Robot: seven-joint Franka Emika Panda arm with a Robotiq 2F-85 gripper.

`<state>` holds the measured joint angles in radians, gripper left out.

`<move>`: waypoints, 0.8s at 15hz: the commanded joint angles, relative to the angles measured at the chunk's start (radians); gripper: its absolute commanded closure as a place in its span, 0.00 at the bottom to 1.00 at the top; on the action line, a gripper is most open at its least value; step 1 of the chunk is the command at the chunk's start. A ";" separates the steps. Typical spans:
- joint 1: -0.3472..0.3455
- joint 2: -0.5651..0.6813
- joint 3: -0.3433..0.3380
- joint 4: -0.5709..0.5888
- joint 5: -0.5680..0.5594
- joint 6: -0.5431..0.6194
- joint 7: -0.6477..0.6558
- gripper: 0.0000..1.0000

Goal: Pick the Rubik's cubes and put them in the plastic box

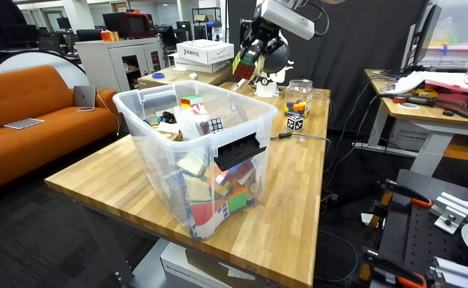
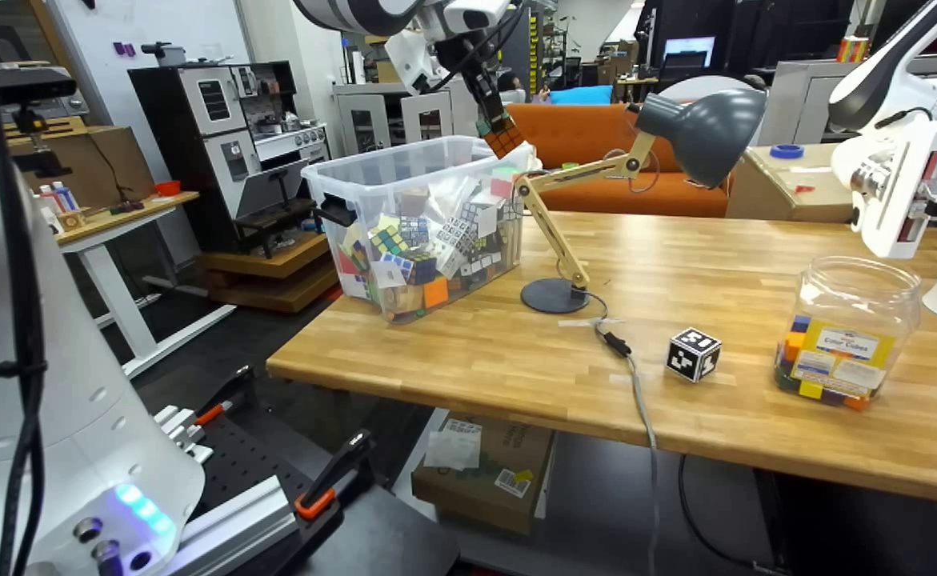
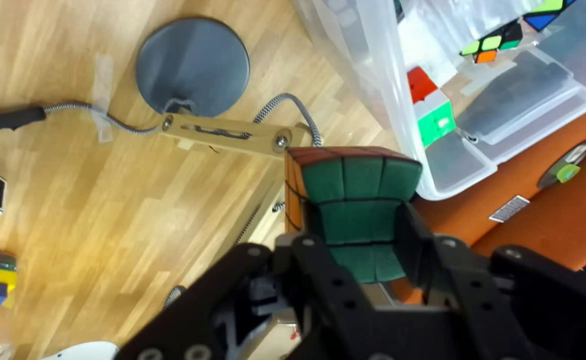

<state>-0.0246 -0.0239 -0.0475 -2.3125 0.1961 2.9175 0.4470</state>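
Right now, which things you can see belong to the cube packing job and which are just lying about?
Part of the job:
green-and-red gridded Rubik's cube, gripped by the black hand
large clear plastic box
multicoloured Rubik's cubes inside

Just lying about:
grey-shaded wooden desk lamp
clear plastic jar of coloured blocks
orange cushioned sofa

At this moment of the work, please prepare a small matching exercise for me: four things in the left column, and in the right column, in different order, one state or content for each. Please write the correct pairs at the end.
Column one
1. Gripper
2. Plastic box
3. Jar
4. Lamp

Column two
A. Small coloured blocks inside
B. Dark grey and wood-coloured, standing on the table
C. Closed on a Rubik's cube, in the air
D. Rectangular, with many gridded cubes inside

Correct pairs: 1-C, 2-D, 3-A, 4-B
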 commanded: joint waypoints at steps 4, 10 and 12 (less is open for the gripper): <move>0.028 0.003 0.037 -0.022 -0.142 0.118 0.052 0.86; 0.109 0.030 0.099 0.024 -0.127 0.092 -0.032 0.86; 0.129 0.053 0.112 0.047 -0.130 0.079 -0.052 0.86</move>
<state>0.0933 -0.0104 0.0546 -2.3101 0.0685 3.0092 0.4439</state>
